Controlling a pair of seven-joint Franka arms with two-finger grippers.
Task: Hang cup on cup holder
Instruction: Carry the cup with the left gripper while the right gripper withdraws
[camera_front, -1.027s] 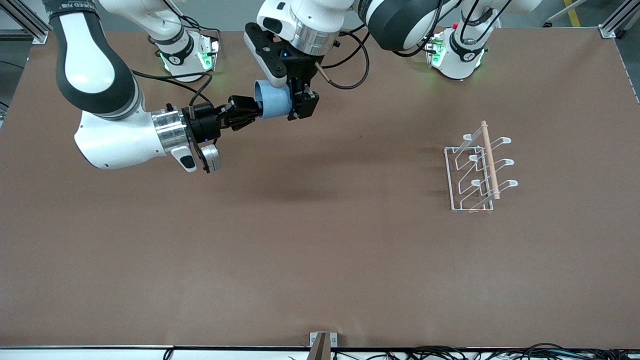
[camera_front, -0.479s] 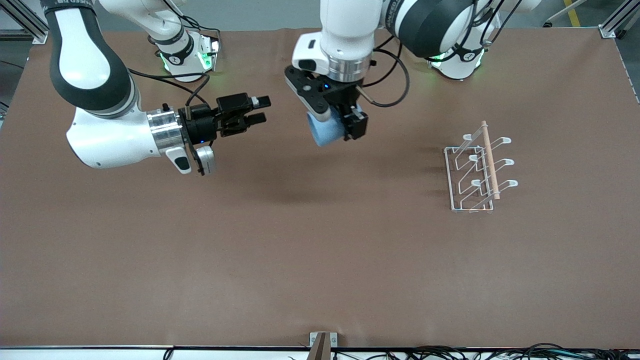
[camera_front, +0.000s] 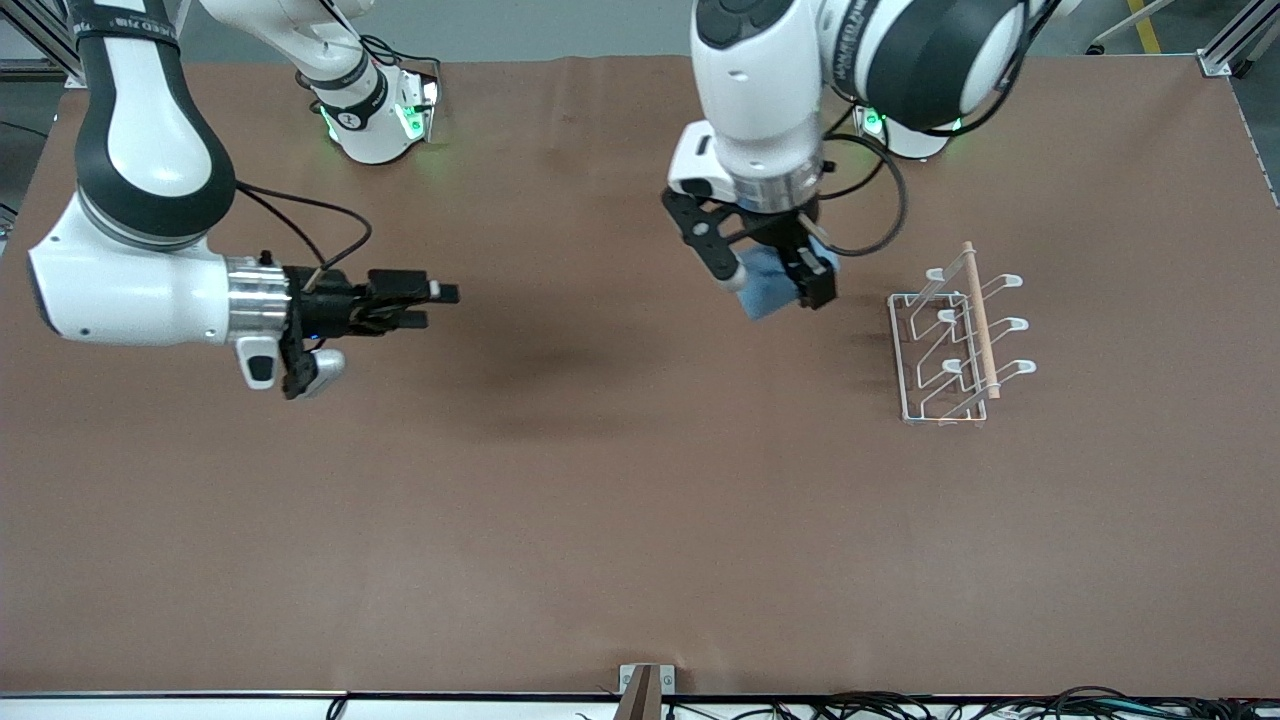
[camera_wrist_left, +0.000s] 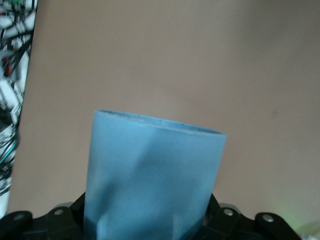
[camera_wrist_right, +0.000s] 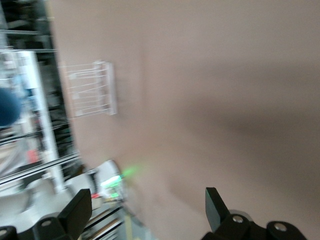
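Left claw (camera_front: 773, 283) clamped on cup (camera_front: 766, 289), held tilted in air over surface (camera_front: 640, 500), some way short of cup holder (camera_front: 950, 345) toward left arm's end. Right claw (camera_front: 432, 305) empty, fingers spread wide, hovers over surface toward right arm's end.

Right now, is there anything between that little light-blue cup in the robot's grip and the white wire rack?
Nothing visible. The small light-blue cup hangs in the left gripper above bare brown table, some way short of the white wire cup holder. The right gripper is open and empty, well away.
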